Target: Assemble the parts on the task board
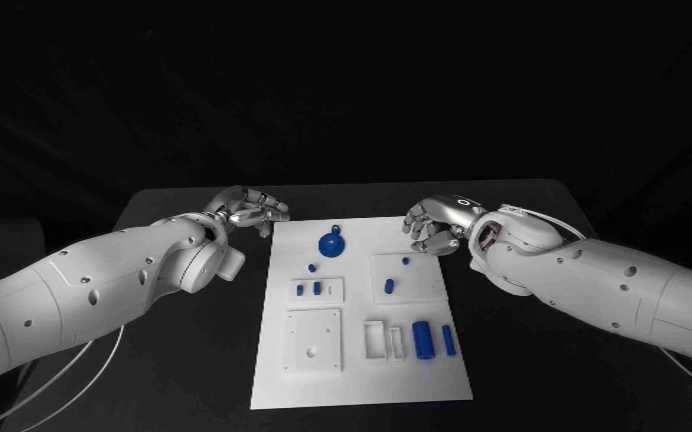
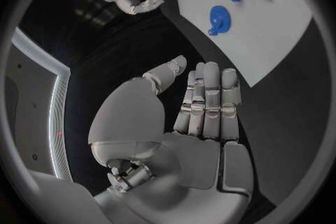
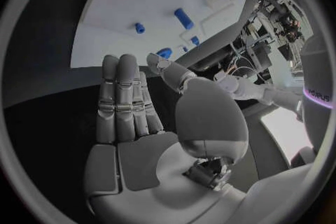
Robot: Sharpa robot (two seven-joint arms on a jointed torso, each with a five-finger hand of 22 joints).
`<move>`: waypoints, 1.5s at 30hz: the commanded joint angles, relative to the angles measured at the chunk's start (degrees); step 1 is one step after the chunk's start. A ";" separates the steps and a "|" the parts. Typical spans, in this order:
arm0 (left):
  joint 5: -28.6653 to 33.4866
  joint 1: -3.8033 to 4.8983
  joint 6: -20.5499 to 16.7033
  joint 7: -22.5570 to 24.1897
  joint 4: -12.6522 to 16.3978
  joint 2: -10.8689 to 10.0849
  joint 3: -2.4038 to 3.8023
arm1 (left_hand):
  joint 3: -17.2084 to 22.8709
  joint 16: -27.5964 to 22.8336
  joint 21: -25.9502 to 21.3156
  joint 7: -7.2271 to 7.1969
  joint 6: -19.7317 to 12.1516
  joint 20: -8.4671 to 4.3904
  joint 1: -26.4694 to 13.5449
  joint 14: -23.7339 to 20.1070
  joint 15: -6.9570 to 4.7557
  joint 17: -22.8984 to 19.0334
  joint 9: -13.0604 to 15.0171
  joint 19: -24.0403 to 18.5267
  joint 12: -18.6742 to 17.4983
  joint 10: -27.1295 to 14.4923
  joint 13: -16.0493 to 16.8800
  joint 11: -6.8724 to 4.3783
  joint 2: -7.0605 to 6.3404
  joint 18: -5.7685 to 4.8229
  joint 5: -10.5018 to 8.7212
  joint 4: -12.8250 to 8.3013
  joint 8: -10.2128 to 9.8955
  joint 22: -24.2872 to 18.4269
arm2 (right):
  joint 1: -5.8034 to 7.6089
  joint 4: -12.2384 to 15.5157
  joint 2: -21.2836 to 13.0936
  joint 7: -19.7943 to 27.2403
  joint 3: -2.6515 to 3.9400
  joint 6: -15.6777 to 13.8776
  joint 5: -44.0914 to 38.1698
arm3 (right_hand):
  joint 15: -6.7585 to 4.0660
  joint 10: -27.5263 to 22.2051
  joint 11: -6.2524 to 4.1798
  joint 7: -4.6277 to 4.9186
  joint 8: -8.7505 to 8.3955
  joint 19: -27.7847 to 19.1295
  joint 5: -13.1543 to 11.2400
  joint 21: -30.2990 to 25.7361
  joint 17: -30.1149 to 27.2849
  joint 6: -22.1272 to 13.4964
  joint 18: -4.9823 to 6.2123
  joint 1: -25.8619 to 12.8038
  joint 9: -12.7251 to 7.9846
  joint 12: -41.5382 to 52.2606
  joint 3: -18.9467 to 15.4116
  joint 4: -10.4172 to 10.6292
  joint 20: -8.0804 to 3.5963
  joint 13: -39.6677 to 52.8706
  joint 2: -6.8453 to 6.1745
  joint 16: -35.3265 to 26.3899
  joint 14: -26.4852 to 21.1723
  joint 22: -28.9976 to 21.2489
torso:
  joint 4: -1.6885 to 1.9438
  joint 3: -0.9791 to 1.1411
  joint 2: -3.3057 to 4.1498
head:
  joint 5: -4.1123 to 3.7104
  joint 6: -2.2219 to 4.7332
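Observation:
The white task board (image 1: 361, 377) lies in the middle of the black table. On it sit a round blue part with a small loop (image 1: 332, 243), small blue pegs (image 1: 309, 289) in a raised white block, a blue cylinder (image 1: 423, 339) and a slimmer blue piece (image 1: 449, 340). My left hand (image 1: 248, 210) hovers just off the board's far left corner, fingers apart, holding nothing. My right hand (image 1: 436, 224) hangs at the board's far right corner, also empty. The left wrist view shows the round blue part (image 2: 218, 18) beyond my straight fingers (image 2: 208, 102). Past my right fingers (image 3: 125, 98) lies the board (image 3: 140, 0).
A raised white block (image 1: 313, 340) with holes stands on the board's near left, and narrow white slots (image 1: 384, 338) beside the blue cylinder. Black table (image 1: 188, 352) stretches on both sides of the board.

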 commanded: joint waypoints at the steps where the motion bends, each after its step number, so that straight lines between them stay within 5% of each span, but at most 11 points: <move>1: 18.12 0.05 3.98 9.23 1.05 -0.12 0.04 | -0.92 -1.65 -1.11 0.05 -0.53 0.20 -0.83 -0.85 0.24 -0.62 -0.10 -0.89 0.14 -0.32 0.02 0.59 0.78 1.55 -0.06 -0.66 0.43 -0.38 | -0.30 -0.45 0.71 -1.92 -0.53 1.53 -8.01 | 0.29 -1.66 0.44 0.40 -0.47 2.28 -0.34 2.16 2.00 -0.14 0.75 0.10 -0.25 -1.70 -0.32 0.21 -1.37 -0.66 -0.48 3.19 1.10 1.57 | -0.03 -0.20 -0.23 | -0.23 0.01; 5: 18.16 0.06 6.26 11.97 2.33 -0.65 0.04 | -2.89 -7.88 -5.25 0.19 -1.09 1.63 -3.25 -5.10 1.88 -3.09 -0.16 -4.98 -0.58 -1.75 -0.32 1.75 1.80 0.32 0.03 -2.51 1.02 -1.95 | -0.79 -0.82 1.42 -3.47 -1.04 1.41 -10.82 | 0.28 -1.19 0.43 0.36 -0.55 3.36 -0.63 4.34 4.62 0.04 0.75 -0.08 -0.40 -2.99 0.12 0.28 -2.46 -1.07 -0.87 7.45 0.58 3.71 | -0.04 -0.24 -0.31 | -0.26 0.04; 10: 18.31 0.38 6.82 13.38 4.22 -1.35 0.05 | -5.11 -18.59 -11.18 0.57 -2.43 5.23 -5.19 -9.27 5.72 -6.89 -0.43 -10.35 -1.13 -3.65 -1.21 2.77 2.84 -0.39 -0.29 -5.46 1.40 -4.25 | -1.25 -1.02 1.91 -5.07 -1.45 1.01 -13.05 | 0.20 -0.19 0.38 0.33 -0.61 4.44 -2.68 7.01 6.80 0.24 0.75 -0.05 -0.53 -4.24 1.96 1.16 -3.35 -1.31 -2.21 12.21 0.24 6.40 | 0.09 -0.30 -0.16 | -0.46 0.16; 18: 19.84 0.49 6.66 14.38 5.63 -1.61 0.05 | -5.90 -25.79 -13.66 0.82 -3.28 7.24 -5.20 -10.09 7.65 -7.66 -0.80 -12.41 -1.02 -4.02 -2.32 2.96 2.90 0.13 -0.25 -5.87 1.97 -4.49 | -1.55 -2.34 2.89 -6.17 -1.90 1.17 -14.04 | 0.26 0.42 0.44 0.43 -0.74 6.67 -2.86 10.75 9.00 0.07 0.75 -0.38 -0.62 -5.63 2.68 1.88 -5.07 -1.43 -3.08 18.36 0.69 9.67 | 0.02 -0.24 -0.09 | -0.40 0.11; 23: 20.86 0.50 7.21 14.64 5.91 -1.55 0.05 | -6.89 -30.22 -16.06 1.70 -5.75 9.10 -6.30 -13.36 9.59 -8.37 -1.35 -15.64 -1.43 -8.28 -4.02 4.62 2.71 -0.06 -0.28 -5.68 1.33 -4.75 | -2.30 -3.21 3.73 -5.74 -2.04 1.01 -13.87 | 0.45 0.13 0.63 0.51 -0.84 6.44 -2.86 10.98 9.03 -0.16 0.75 -0.63 -0.66 -6.18 2.92 2.18 -5.12 -1.53 -3.43 19.12 0.18 10.14 | 0.03 -0.14 -0.08 | -0.18 0.07; 27: 21.30 0.50 8.11 14.63 6.12 -1.49 0.05 | -8.91 -33.60 -18.63 2.16 -7.22 10.65 -8.63 -15.86 11.04 -8.99 -1.59 -20.02 -1.23 -11.00 -5.67 5.39 3.11 -0.67 0.03 -5.25 1.36 -4.72 | -2.64 -3.86 4.55 -5.39 -2.10 0.45 -13.49 | 0.42 0.65 0.58 0.37 -0.67 6.18 -3.16 11.06 8.88 0.12 0.75 -0.75 -0.58 -6.16 3.27 2.56 -4.97 -1.42 -3.36 19.49 -0.08 10.43 | 0.05 -0.10 -0.10 | 0.09 0.00; 31: 20.81 0.51 9.14 13.89 6.29 -1.43 0.04 | -11.47 -38.20 -22.38 2.00 -10.48 12.11 -14.97 -22.19 12.39 -10.79 -2.28 -27.74 -1.39 -16.99 -7.91 5.71 3.63 -3.29 -0.30 -1.50 0.14 -4.65 | -2.68 -4.07 4.94 -5.31 -2.21 0.62 -13.48 | 0.37 1.26 0.50 0.22 -0.51 5.22 -4.07 10.84 8.30 0.43 0.75 -0.58 -0.52 -6.24 4.56 3.20 -4.43 -1.31 -3.49 19.58 -0.83 10.81 | 0.01 -0.10 -0.10 | 0.13 -0.01; 33: 19.80 0.51 9.18 13.54 6.40 -1.43 0.04 | -12.54 -39.97 -23.42 1.77 -11.53 12.92 -17.94 -25.12 12.91 -11.42 -2.48 -30.74 -1.39 -19.63 -8.57 5.77 4.10 -3.31 -0.34 0.75 -0.31 -4.05 | -2.72 -4.19 5.08 -5.19 -2.33 0.13 -13.41 | 0.31 1.53 0.44 0.15 -0.42 5.17 -4.26 10.91 8.14 0.60 0.75 -0.56 -0.48 -6.23 4.95 3.42 -4.36 -1.25 -3.44 19.75 -0.87 10.97 | 0.01 -0.10 -0.10 | 0.16 0.01; 39: 19.41 0.51 9.65 13.63 6.63 -1.31 0.04 | -12.46 -40.87 -23.46 2.48 -12.03 13.53 -18.06 -26.98 13.56 -11.44 -2.49 -32.70 -1.33 -21.53 -8.57 6.33 3.62 -3.31 -0.48 1.77 -0.34 -2.37 | -2.89 -4.10 5.28 -5.32 -2.66 0.21 -13.61 | -0.42 3.54 -0.31 -0.49 0.37 5.37 -8.08 11.43 7.60 2.09 0.75 0.00 -0.07 -5.60 7.11 4.40 -4.57 -0.63 -2.96 20.63 -0.88 11.50 | -0.08 -0.07 -0.14 | 0.47 -0.13; 45: 19.41 0.51 9.40 13.24 6.59 -1.26 0.04 | -12.33 -40.71 -23.18 3.20 -12.46 13.64 -17.89 -26.83 13.98 -11.20 -2.53 -32.53 -1.17 -21.43 -8.47 6.97 3.84 -3.31 -0.49 2.05 -0.48 -1.75 | -3.20 -4.16 5.58 -6.11 -2.94 1.04 -15.65 | -1.12 5.27 -1.01 -1.29 1.28 5.49 -8.59 12.09 7.33 3.86 0.75 0.32 0.53 -4.90 8.48 4.60 -4.77 0.30 -2.44 21.42 -0.92 11.72 | -0.03 -0.06 -0.14 | 0.41 -0.26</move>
